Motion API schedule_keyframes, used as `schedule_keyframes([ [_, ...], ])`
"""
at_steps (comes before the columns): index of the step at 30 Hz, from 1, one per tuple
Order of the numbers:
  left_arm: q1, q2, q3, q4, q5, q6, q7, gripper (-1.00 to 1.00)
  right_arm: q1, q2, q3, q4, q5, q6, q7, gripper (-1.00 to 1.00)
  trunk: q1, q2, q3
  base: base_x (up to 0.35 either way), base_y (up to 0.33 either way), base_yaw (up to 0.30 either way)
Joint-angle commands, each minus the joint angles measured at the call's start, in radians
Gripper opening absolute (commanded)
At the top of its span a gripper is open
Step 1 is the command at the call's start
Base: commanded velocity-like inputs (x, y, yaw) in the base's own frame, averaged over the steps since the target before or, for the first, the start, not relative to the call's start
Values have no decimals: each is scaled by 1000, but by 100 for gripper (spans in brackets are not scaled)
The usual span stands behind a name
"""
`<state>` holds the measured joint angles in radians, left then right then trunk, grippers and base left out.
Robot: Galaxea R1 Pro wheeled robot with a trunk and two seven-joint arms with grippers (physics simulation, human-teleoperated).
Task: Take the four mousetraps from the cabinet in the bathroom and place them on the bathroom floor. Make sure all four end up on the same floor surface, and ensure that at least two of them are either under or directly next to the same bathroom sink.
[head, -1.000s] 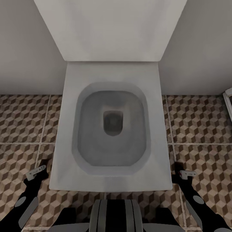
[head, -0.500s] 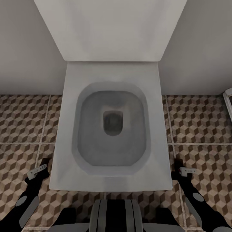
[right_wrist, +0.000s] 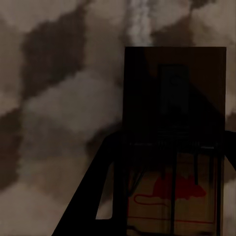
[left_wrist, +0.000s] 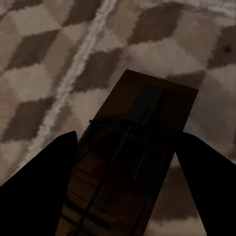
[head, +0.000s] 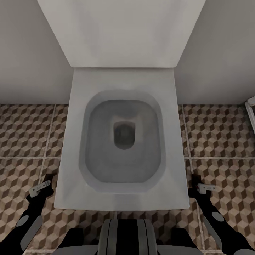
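Each wrist view shows one mousetrap. The left-hand mousetrap (left_wrist: 132, 147) is a dark tan board with a black spring bar, held between the dark fingers of my left gripper (left_wrist: 128, 135) just over the cube-patterned bathroom floor (left_wrist: 44, 73). My right gripper (right_wrist: 172, 137) is shut on the other mousetrap (right_wrist: 174, 98), whose red print shows, also low over the floor (right_wrist: 64, 113). From the head camera, the left gripper (head: 40, 188) hangs beside the toilet's left front corner and the right gripper (head: 206, 188) beside its right front corner. Cabinet and sink are out of view.
A white square toilet (head: 124, 202) with its lid up stands straight ahead against the grey wall (head: 28, 53), between my two arms. Patterned floor (head: 24, 131) lies open on both sides. A white edge (head: 251, 109) shows at the far right.
The left gripper has shifted slightly forward beside the toilet. The right gripper has edged a little forward. The camera has not moved.
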<state>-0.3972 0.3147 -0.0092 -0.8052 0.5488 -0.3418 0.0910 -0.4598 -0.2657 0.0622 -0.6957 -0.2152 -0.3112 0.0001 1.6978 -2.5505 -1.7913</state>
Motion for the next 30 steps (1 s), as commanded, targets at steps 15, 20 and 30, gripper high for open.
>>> schedule_keyframes([
  [15, 0, 3, -2, -1, 3, -3, 12, -100, 0, -1, 4, 1, -12, -5, 0, -100, 2, -1, -16, 0, 0, 0],
  [20, 0, -1, -2, -2, 3, -4, 12, -100, -1, -1, 4, 1, -11, -5, 0, -100, 2, -1, -16, 0, 0, 0],
  [30, 0, -2, -3, -2, 3, -6, 12, -100, -1, -2, 4, 2, -12, -6, 0, -100, 2, -1, -16, 0, 0, 0],
])
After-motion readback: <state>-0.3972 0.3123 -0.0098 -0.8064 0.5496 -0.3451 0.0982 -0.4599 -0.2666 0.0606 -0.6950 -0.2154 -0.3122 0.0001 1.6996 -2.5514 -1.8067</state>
